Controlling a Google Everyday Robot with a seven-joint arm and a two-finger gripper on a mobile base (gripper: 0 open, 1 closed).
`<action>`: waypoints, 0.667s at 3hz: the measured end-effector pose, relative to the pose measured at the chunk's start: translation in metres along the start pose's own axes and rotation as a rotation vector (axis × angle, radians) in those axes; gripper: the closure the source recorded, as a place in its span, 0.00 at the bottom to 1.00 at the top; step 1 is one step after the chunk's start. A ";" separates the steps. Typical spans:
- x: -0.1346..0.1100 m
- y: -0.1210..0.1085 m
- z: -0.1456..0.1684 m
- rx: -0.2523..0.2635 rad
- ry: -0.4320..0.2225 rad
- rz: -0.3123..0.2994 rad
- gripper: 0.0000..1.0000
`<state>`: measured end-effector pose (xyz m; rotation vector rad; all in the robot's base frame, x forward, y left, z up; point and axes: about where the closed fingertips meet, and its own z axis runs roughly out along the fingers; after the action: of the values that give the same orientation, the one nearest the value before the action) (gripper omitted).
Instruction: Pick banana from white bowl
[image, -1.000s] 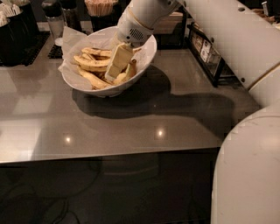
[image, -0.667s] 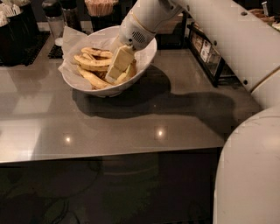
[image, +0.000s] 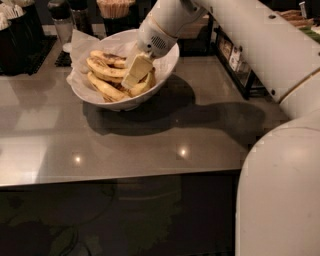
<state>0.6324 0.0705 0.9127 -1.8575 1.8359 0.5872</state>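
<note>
The white bowl (image: 165, 62), lined with crinkled white paper, stands at the back of the grey table. Several speckled yellow bananas lie in it. The long curved banana (image: 106, 88) runs along the bowl's near side. A shorter one (image: 104, 67) lies behind it. My gripper (image: 136, 71) reaches down from the upper right into the bowl. Its pale tip is among the bananas, right of the bowl's middle, touching or just above the long banana's right end. The bananas under the gripper are partly hidden.
Dark containers (image: 17, 30), a glass shaker (image: 61, 20) and a cup of sticks (image: 115, 7) stand behind the bowl. A black rack (image: 235, 57) stands at the right. The table's front edge (image: 120, 177) is near. My white arm and body (image: 280, 190) fill the right side.
</note>
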 end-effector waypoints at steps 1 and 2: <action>0.009 -0.005 0.012 -0.019 0.021 0.018 0.48; 0.016 -0.010 0.022 -0.035 0.043 0.031 0.67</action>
<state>0.6432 0.0704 0.8857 -1.8804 1.8970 0.5982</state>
